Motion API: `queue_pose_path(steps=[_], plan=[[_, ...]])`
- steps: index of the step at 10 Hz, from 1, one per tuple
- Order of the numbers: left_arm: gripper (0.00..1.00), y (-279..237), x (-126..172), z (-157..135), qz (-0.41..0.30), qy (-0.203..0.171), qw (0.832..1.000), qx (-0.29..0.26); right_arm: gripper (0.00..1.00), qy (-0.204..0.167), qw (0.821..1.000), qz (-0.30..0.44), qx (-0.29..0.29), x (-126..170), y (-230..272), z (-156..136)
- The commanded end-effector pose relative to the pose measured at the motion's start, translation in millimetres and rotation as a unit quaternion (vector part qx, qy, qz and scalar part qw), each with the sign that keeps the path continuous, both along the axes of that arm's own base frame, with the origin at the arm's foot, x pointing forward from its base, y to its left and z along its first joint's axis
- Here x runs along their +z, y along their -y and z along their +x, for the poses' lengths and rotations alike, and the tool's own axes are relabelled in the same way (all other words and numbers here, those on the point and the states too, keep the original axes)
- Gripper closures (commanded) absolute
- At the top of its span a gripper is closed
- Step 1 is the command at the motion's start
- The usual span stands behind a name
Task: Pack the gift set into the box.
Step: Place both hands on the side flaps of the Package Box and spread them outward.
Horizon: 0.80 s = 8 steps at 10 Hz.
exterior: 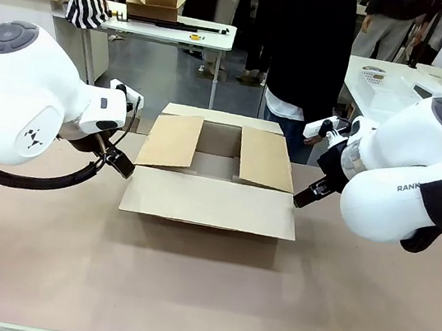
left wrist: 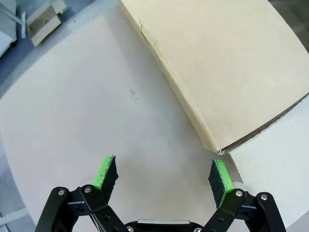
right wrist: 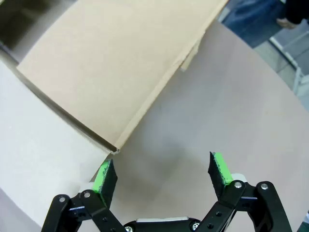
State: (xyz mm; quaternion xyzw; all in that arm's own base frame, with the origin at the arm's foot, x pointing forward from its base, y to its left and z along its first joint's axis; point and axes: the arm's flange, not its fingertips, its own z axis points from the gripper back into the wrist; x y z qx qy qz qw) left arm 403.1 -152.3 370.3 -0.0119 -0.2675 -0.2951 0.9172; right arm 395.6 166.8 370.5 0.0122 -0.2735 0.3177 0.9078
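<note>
The box (exterior: 209,201) sits on the table (exterior: 184,301) between my claws, top flaps open. My left claw (left wrist: 163,173) and right claw (right wrist: 162,171) gape empty at its near corners, placed, I judge, to steady it or fold flaps. Whether the gift set is inside, I cannot tell.

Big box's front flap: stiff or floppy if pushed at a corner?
Likely hinges at its crease: the front flap of the box lies folded outward. Corrugated board probably stays flat, not floppy. A hard push might slide the box.
</note>
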Motion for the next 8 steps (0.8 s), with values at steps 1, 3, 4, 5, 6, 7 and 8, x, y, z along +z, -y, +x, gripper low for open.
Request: queue_pose_path(steps=[1,3,4,5,6,7,8], plan=[[0.00,0,0,0,0.000,0.000,1.000,0.000,0.00,0.000,1.000,0.000,0.000,0,0,0],[0.00,0,0,0,0.000,0.000,1.000,0.000,0.00,0.000,1.000,0.000,0.000,0,0,0],[0.00,0,0,0,0.000,0.000,1.000,0.000,0.00,0.000,1.000,0.000,0.000,0,0,0],[0.00,0,0,0,0.000,0.000,1.000,0.000,0.00,0.000,1.000,0.000,0.000,0,0,0],[0.00,-10,21,-13,0.012,-0.028,0.999,-0.018,0.00,-0.029,0.999,-0.038,0.000,31,13,-14],[0.00,-22,41,-26,0.043,-0.068,0.997,-0.021,0.00,-0.061,0.996,-0.059,0.002,60,22,-29],[0.00,-35,67,-44,0.044,-0.079,0.995,-0.041,0.00,-0.079,0.994,-0.073,-0.023,91,29,-45]])
